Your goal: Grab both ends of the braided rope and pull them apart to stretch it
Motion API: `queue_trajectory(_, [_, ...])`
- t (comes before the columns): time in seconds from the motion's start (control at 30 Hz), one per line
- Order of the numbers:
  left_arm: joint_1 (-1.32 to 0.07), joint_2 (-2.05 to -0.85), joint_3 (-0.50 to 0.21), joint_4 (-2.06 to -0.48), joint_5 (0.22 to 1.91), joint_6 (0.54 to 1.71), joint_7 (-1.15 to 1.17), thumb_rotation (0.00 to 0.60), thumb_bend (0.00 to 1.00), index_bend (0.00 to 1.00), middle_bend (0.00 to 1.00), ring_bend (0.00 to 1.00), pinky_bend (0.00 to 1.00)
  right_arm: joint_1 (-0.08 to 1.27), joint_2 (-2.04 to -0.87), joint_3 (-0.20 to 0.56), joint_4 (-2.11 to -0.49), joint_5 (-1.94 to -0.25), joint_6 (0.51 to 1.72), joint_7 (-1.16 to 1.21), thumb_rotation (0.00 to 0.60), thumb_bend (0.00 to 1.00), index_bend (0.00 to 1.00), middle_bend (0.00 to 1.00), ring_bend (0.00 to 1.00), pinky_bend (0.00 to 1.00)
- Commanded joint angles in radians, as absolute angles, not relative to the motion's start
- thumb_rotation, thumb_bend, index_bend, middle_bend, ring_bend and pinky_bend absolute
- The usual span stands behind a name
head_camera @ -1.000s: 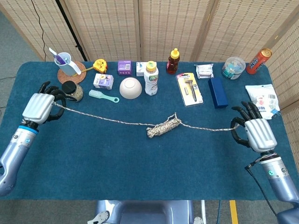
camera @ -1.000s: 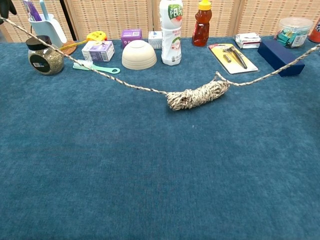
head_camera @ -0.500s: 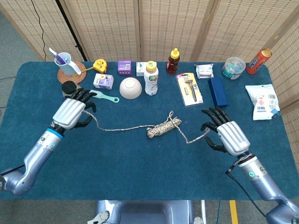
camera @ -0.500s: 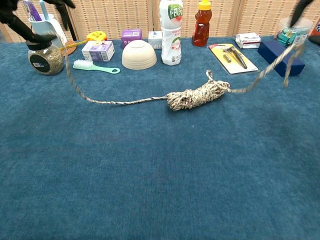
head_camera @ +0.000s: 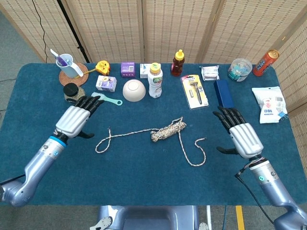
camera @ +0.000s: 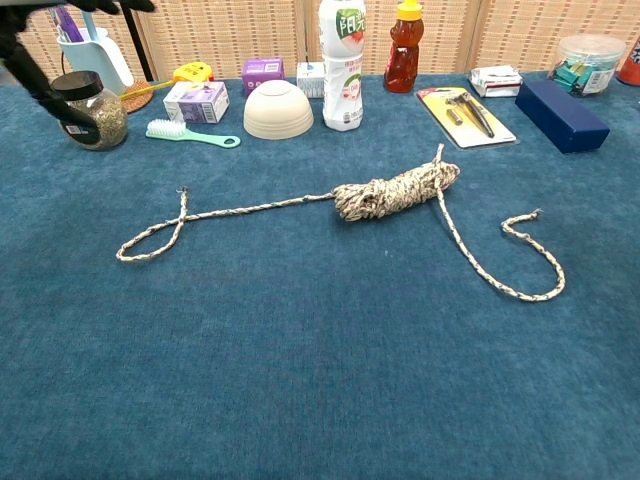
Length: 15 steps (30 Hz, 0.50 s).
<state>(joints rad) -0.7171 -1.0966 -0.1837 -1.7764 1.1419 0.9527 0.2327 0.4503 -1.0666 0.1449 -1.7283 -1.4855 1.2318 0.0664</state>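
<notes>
Left robot hand and right robot hand, fingers spread and empty, flank the braided rope lying slack between them.

— What sort of place is this?
— A staged test room, it seems: a counter under blue cloth, woven folding screens behind it.
— And the goods?
— Household odds along the far edge: a drink bottle, a bowl, a razor pack.

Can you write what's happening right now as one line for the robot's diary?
rope: slack on table | left hand: open, off rope | right hand: open, off rope
</notes>
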Motion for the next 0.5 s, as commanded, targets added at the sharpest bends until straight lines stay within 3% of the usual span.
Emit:
queue_trajectory(0.03, [-0.659, -1.052, -0.164, -1.811, 1.142, 1.027, 0.244, 0.6, 0.1, 0.09, 0.0, 0.0, 0.0, 0.433, -1.063, 0.149, -1.713, -1.472, 1.255, 0.074, 0.6, 0.09, 0.01, 0.0, 0.0, 0.0])
queue_trajectory(0.2, [-0.531, -0.987, -0.113, -1.836, 1.195, 1.198, 0.254, 0.6, 0.11, 0.15, 0.0, 0.0, 0.0, 0.381, -1.073, 0.152, -1.651, -1.413, 1.308, 0.063, 0.6, 0.09, 0.13, 0.0, 0.0, 0.0])
queue_trajectory(0.5, [-0.314, -0.941, -0.024, -1.81, 1.274, 1.424, 0.162, 0.6, 0.11, 0.16, 0.0, 0.0, 0.0, 0.287, -1.075, 0.119, -1.612, -1.381, 1.384, 0.048, 0.6, 0.09, 0.18, 0.01, 0.0, 0.0])
